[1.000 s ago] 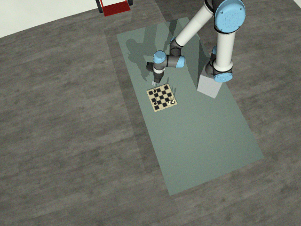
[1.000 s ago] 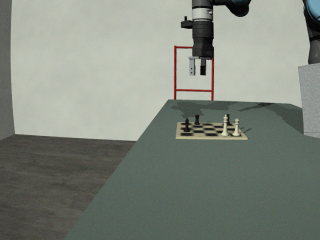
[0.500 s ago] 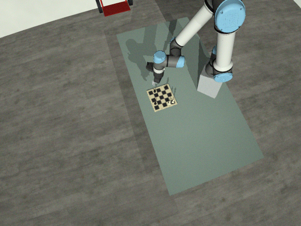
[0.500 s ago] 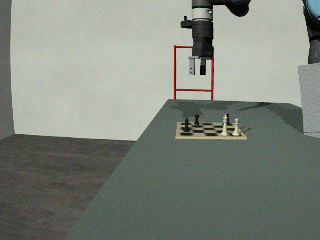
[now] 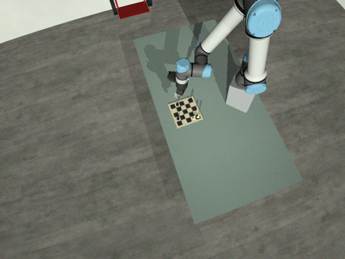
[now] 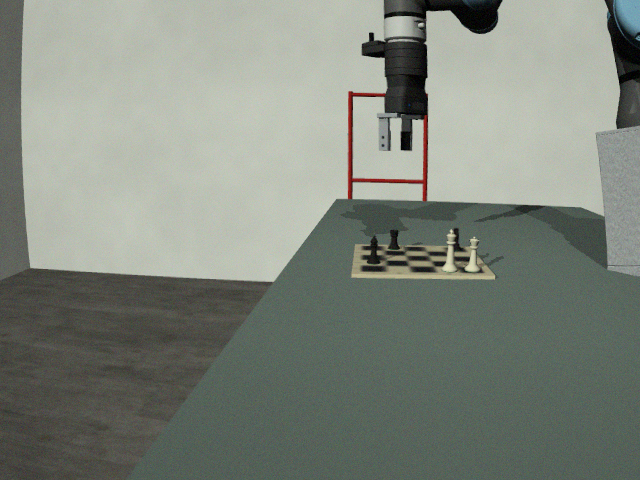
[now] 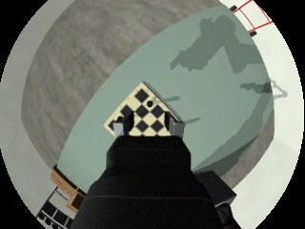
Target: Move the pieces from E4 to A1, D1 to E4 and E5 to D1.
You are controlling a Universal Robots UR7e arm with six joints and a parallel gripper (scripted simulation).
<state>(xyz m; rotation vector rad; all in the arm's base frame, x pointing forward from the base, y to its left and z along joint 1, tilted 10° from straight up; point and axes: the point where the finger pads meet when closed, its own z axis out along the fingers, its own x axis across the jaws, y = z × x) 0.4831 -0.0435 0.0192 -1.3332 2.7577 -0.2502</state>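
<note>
Table: we see a grey-green table (image 6: 361,361) running away toward a pale wall.
Board: the chessboard (image 6: 361,272) holds two white pieces (image 6: 450,253) on its near right and black pieces (image 6: 373,251) further back.
Gripper: the gripper (image 6: 395,135) hangs high above the far edge, fingers fully apart, empty, probably ready to descend.
Unclear: we cannot read the square labels.

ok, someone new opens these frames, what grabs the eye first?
The white-and-blue arm, reaching from its grey pedestal over the green table. Next, the small board near the table's far end, two white pieces at one side and black ones at the other. The gripper hangs high above it, jaws open, empty.
</note>
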